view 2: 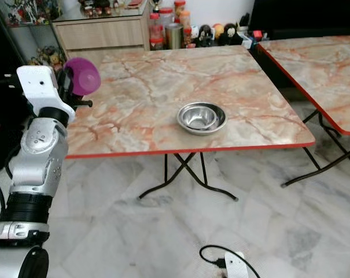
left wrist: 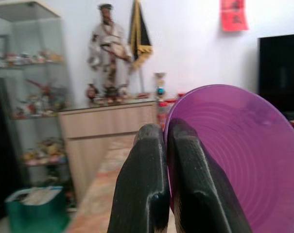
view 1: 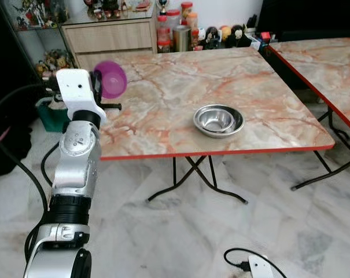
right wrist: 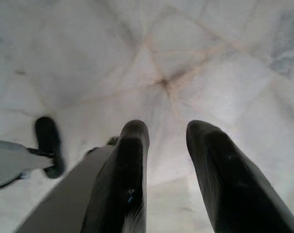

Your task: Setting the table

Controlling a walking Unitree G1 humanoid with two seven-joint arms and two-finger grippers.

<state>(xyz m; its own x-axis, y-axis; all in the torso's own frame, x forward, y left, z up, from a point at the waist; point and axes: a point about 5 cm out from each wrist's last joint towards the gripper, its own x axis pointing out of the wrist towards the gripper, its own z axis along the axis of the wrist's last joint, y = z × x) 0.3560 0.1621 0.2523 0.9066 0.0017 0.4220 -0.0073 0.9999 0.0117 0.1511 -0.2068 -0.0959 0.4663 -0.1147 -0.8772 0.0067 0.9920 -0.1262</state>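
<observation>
- The robot's left gripper (left wrist: 161, 145) is raised at the left edge of a marble-topped folding table (view 1: 163, 98), its two black fingers (left wrist: 142, 179) pressed together on the rim of a purple plastic bowl (view 1: 111, 79).
- The purple plastic bowl is held off the tabletop, tilted on its side, just over the table's left edge near the far corner; through the wrist camera its ridged inner face fills the space beside the fingers.
- A pair of nested steel bowls (view 1: 218, 120) sits on the table toward the near edge, right of centre and well apart from the purple bowl.
- The right gripper (right wrist: 171, 141) hangs low over the pale marble floor (right wrist: 88, 53), its fingers spread apart with nothing between them.
- Jars, bottles and small figurines (view 1: 180, 32) crowd the space just past the table's far edge, beside a wooden cabinet (view 1: 108, 37).
- A second table (view 1: 325, 63) with the same red-trimmed marble top stands to the right, apart from the first.
- A white plug with a black cable (view 1: 253, 265) lies on the floor in front of the table.
</observation>
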